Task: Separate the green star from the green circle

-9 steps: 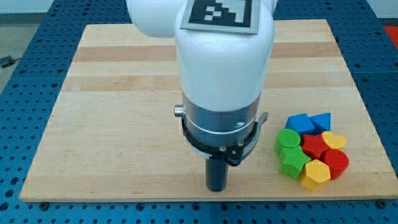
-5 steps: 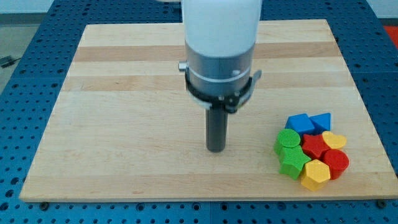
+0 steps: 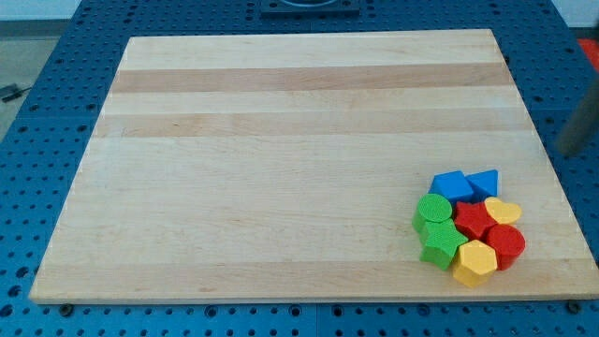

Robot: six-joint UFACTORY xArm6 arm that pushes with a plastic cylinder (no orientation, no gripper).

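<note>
While all eight blocks sit packed together near the bottom right corner of the wooden worktop (image 3: 281, 140), nothing holds or touches them. Nearest the view's bottom edge lies the yellow hexagon (image 3: 474, 261), with the green star (image 3: 441, 244) touching it on the view's left and the red cylinder (image 3: 506, 245) touching it on the view's right. Just above the star, and pressed against it, is the green circle (image 3: 433, 210), so the two green blocks are in contact at the cluster's left side. Between them and the right side sits the red star (image 3: 474, 221), with a yellow heart-like block (image 3: 503, 211) beside it on the view's right. Farthest up the cluster are the blue cube-like block (image 3: 452, 185) and the blue triangle (image 3: 484, 183), side by side and touching. A blurred dark shape (image 3: 578, 126) shows at the view's right edge, off the board; it is my rod, and my tip shows. This arm carries no pincer, so it has no open or closed state to report.
</note>
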